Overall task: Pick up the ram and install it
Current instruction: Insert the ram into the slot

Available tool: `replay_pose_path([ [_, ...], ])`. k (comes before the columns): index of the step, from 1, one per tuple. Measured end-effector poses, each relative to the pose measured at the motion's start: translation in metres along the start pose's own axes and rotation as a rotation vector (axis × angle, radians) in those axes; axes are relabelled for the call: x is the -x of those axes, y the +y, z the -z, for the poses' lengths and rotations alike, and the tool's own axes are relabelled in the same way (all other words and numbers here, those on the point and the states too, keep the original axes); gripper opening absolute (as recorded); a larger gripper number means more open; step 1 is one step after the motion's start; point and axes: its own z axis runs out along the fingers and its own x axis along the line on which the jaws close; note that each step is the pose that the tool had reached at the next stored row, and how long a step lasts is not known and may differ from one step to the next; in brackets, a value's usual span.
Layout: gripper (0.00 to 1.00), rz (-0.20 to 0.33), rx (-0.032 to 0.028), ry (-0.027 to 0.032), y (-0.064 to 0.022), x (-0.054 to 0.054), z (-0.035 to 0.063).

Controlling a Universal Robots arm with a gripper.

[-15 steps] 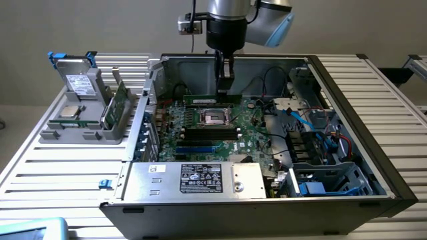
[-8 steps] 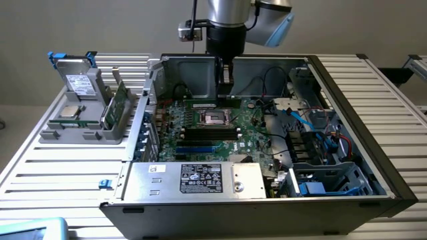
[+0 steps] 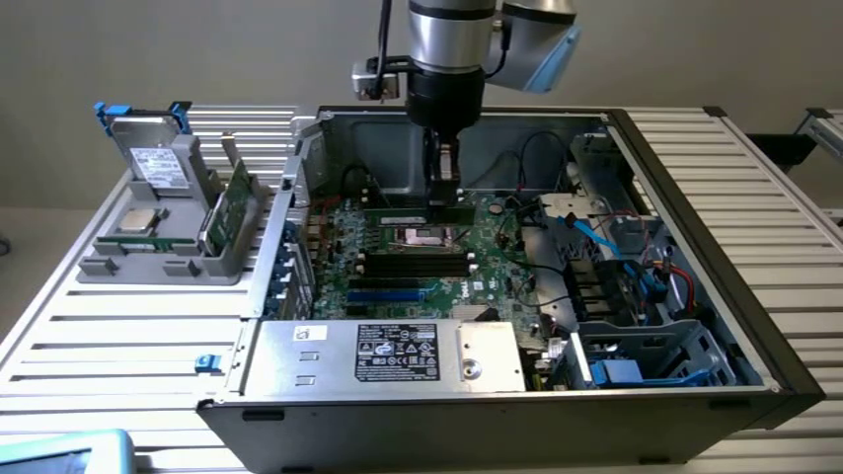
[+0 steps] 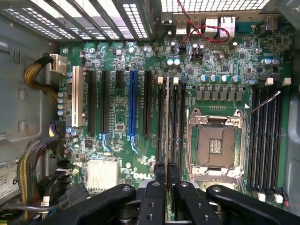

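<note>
The ram shows edge-on in the wrist view as a thin pale line running away from my fingertips. It lies along the black memory slots beside the CPU socket. My gripper is shut on the ram. In the exterior view the gripper reaches straight down into the open computer case. The ram is a narrow green strip held above the memory slots in front of the CPU socket. The ram is not seated in a slot.
More black memory slots lie on the socket's other side. Expansion slots, one of them blue, and cable bundles flank the board. Outside the case a grey rack holds a broader green card. A metal box and a drive cage fill the case front.
</note>
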Motion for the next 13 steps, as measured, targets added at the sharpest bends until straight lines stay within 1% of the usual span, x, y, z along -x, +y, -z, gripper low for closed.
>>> replay_pose_path([
  [13, 0.14, 0.0, 0.0, 0.0001, 0.0005, 0.002, -0.0235],
])
